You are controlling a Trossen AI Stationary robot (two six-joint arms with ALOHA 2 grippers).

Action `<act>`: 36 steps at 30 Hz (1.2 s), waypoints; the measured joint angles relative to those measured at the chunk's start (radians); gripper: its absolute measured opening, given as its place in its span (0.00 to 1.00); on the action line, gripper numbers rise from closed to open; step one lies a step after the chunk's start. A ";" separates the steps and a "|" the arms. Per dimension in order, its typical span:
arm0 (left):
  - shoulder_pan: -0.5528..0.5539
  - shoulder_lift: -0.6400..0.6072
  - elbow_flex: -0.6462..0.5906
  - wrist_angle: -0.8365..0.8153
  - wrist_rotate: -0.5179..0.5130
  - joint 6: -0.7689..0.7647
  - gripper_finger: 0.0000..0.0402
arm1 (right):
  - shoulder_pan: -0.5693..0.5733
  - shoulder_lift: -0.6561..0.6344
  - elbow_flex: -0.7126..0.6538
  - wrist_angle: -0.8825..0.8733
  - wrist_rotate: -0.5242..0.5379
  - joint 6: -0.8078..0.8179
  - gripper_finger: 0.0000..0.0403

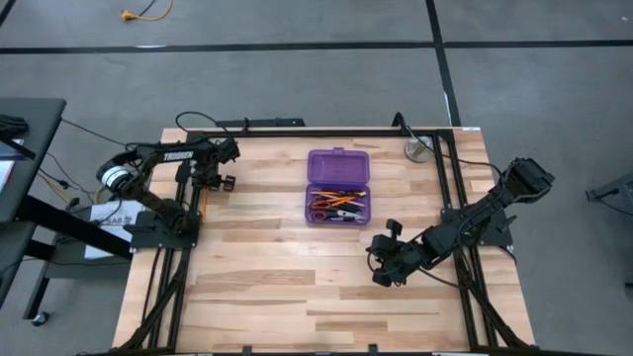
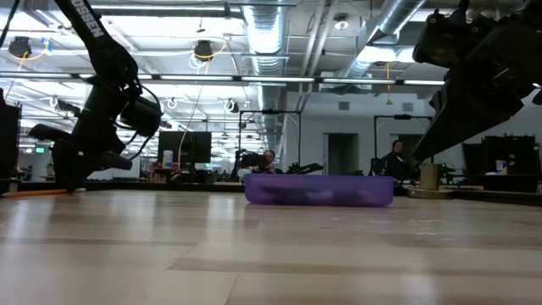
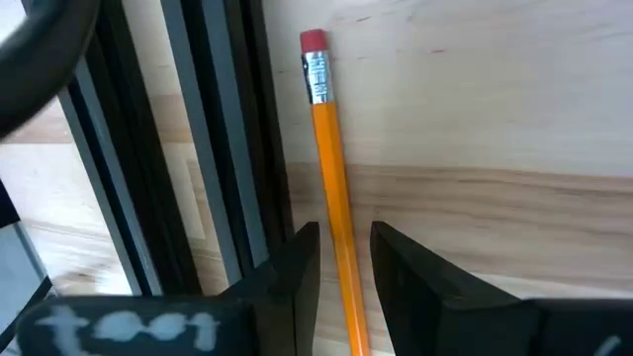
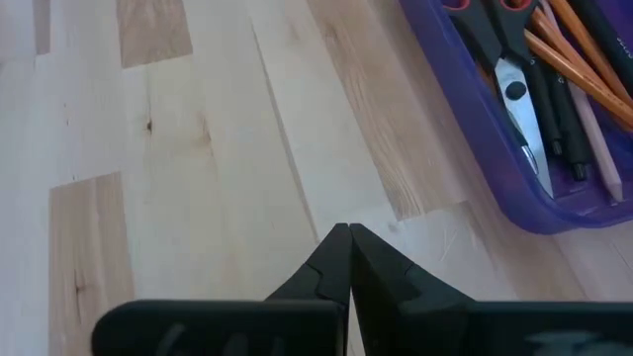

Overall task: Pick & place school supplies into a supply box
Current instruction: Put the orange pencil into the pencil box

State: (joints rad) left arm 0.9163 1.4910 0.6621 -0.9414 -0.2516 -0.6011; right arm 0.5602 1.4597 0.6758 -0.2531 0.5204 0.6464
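Note:
An orange pencil [image 3: 334, 178] with a red eraser lies flat on the wood beside the dark frame rail at the table's far left. My left gripper [image 3: 344, 235] [image 1: 220, 181] points down over it, open, with one finger on either side of the shaft and a narrow gap on each side. The purple supply box [image 1: 337, 186] [image 2: 318, 190] lies open in the table's middle and holds scissors [image 4: 504, 69], orange pencils [image 4: 569, 54] and black pens. My right gripper [image 4: 348, 229] [image 1: 381, 277] is shut and hangs above bare wood near the box's near right corner.
A round silver disc [image 1: 416, 150] sits at the far right corner. Dark frame rails [image 3: 198, 148] run along the table's left edge right beside the pencil. Bare wood [image 1: 297, 287] stretches across the near half. People sit in the room beyond the table.

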 joint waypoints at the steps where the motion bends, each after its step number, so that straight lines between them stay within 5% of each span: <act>1: 0.005 0.003 0.000 0.001 0.000 0.000 0.21 | 0.000 0.000 0.000 0.000 0.000 0.000 0.00; 26: 0.073 0.119 0.022 0.030 0.038 0.076 0.20 | 0.000 0.000 0.000 0.008 -0.052 0.035 0.00; 36: 0.032 0.121 0.022 0.028 0.076 0.073 0.06 | 0.000 0.000 0.000 0.019 -0.053 0.035 0.00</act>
State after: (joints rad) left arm 0.9483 1.6123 0.6842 -0.9134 -0.1752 -0.5280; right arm 0.5602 1.4601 0.6758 -0.2337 0.4679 0.6811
